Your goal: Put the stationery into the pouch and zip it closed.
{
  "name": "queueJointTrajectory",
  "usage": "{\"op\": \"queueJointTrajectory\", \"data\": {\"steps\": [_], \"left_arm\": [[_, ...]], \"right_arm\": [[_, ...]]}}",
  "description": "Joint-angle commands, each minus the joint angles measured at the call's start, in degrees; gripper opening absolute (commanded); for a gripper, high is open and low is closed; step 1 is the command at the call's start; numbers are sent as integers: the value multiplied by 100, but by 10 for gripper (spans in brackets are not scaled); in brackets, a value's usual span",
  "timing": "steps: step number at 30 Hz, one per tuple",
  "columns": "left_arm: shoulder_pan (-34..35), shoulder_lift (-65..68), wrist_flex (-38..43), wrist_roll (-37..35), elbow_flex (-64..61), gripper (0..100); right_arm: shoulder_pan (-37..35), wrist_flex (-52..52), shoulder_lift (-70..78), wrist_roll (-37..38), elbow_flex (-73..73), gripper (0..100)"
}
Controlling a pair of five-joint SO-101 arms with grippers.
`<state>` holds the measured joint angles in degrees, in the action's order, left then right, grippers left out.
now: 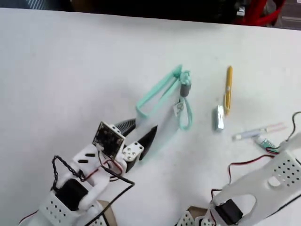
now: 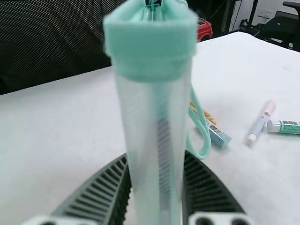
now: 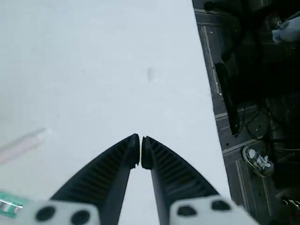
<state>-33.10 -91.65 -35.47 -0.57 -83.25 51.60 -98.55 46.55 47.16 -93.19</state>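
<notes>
The pouch [image 1: 159, 96] is translucent with mint-green trim and a mint strap [image 1: 186, 115], and lies slanted at the table's middle. My left gripper [image 1: 140, 131] is shut on its near end; in the left wrist view the pouch [image 2: 152, 93] rises between the ribbed fingers [image 2: 105, 190]. To its right lie a yellow pen [image 1: 228, 89], a small silver-blue block [image 1: 218, 117], a pale pink pen [image 1: 259, 131] and a green-white tube [image 1: 264, 141]. My right gripper [image 3: 140, 152] is shut on nothing, just above the table beside the pink pen [image 3: 21, 144] and tube [image 3: 9, 204].
The white table's [image 1: 70, 70] right edge [image 3: 206, 93] runs close to my right gripper, with dark floor and cables beyond it. The right arm's white body [image 1: 263, 183] and red and black wires cross the lower right corner. Mesh chair backs stand behind the table.
</notes>
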Motion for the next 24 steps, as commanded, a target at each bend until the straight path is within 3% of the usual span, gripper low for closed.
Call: {"op": "queueJointTrajectory", "data": {"steps": [1, 7, 16, 24], "left_arm": [[31, -57, -132, 79, 220, 135], [-312, -57, -1301, 70, 1073, 135], [-347, -57, -1767, 26, 1196, 135], [-303, -57, -3270, -1020, 2180, 138]], "right_arm": [[347, -40, -470, 237, -26, 18], [497, -48, -831, 387, 862, 18], [-48, -4, -3108, 448, 4835, 18], [-330, 479, -4945, 2048, 7446, 18]]}}
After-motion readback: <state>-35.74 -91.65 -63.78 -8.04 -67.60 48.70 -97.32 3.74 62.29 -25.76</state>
